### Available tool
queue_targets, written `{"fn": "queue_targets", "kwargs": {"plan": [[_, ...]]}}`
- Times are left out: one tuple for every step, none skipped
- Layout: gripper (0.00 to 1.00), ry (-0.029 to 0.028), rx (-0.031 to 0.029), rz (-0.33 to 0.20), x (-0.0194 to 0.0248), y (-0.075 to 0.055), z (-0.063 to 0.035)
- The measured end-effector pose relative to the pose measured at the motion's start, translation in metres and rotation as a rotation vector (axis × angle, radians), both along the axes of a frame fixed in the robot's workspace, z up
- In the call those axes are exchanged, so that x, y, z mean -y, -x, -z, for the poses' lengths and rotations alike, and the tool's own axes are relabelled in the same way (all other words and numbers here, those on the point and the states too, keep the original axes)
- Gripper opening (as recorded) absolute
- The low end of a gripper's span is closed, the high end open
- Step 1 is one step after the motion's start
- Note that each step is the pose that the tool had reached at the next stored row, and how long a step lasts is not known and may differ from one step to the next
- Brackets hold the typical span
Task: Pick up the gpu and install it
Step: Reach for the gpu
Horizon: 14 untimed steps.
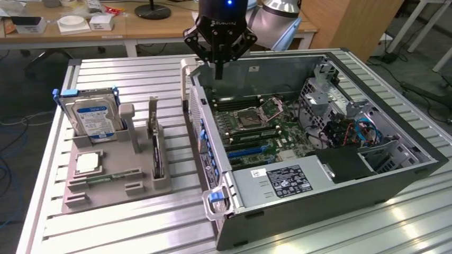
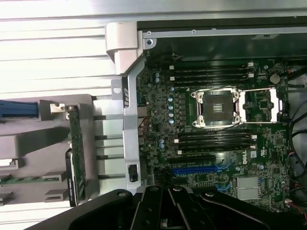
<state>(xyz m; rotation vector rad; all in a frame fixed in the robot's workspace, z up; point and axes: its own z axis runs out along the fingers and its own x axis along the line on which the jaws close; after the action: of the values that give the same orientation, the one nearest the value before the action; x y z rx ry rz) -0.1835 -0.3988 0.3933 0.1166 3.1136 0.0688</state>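
The gpu (image 1: 157, 156), a thin dark green card with a silvery end bracket, stands on edge in the grey holder (image 1: 141, 193) on the exterior view's left. In the wrist view the gpu (image 2: 76, 153) sits upright in its slot of the holder (image 2: 33, 143). My gripper (image 1: 219, 73) hangs above the back left corner of the open computer case (image 1: 318, 201), well apart from the card. Its black fingers (image 2: 165, 211) are shut together with nothing between them. The motherboard (image 2: 216, 120) lies exposed below, with its blue and black expansion slots (image 2: 196, 169).
The holder also carries a hard drive with a blue-white label (image 1: 92, 116), a square processor (image 1: 88, 163) and a narrow green RAM stick (image 1: 113, 177). The case's metal rear wall (image 1: 201, 132) stands between holder and motherboard. Desks with clutter (image 1: 78, 24) lie behind the slatted table (image 1: 127, 74).
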Motion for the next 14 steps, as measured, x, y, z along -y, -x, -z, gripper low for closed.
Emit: {"fn": "queue_targets", "kwargs": {"plan": [[0.1, 0.0001, 0.0, 0.0, 0.0, 0.001, 0.0], [0.1, 0.0, 0.0, 0.0, 0.0, 0.003, 0.0], [0.1, 0.0, 0.0, 0.0, 0.0, 0.004, 0.0], [0.1, 0.0, 0.0, 0.0, 0.0, 0.005, 0.0], [0.1, 0.0, 0.0, 0.0, 0.0, 0.007, 0.0], [0.1, 0.0, -0.0001, 0.0, 0.0, 0.008, 0.0], [0.1, 0.0, 0.0, 0.0, 0.0, 0.01, 0.0], [0.1, 0.0, 0.0, 0.0, 0.0, 0.011, 0.0], [0.1, 0.0, 0.0, 0.0, 0.0, 0.013, 0.0], [0.1, 0.0, 0.0, 0.0, 0.0, 0.014, 0.0], [0.1, 0.0, 0.0, 0.0, 0.0, 0.016, 0.0], [0.1, 0.0, 0.0, 0.0, 0.0, 0.017, 0.0], [0.1, 0.0001, -0.0001, 0.0, 0.0, 0.018, -0.0001], [0.1, 0.0, 0.0, 0.0, 0.0, 0.02, 0.0]]}}
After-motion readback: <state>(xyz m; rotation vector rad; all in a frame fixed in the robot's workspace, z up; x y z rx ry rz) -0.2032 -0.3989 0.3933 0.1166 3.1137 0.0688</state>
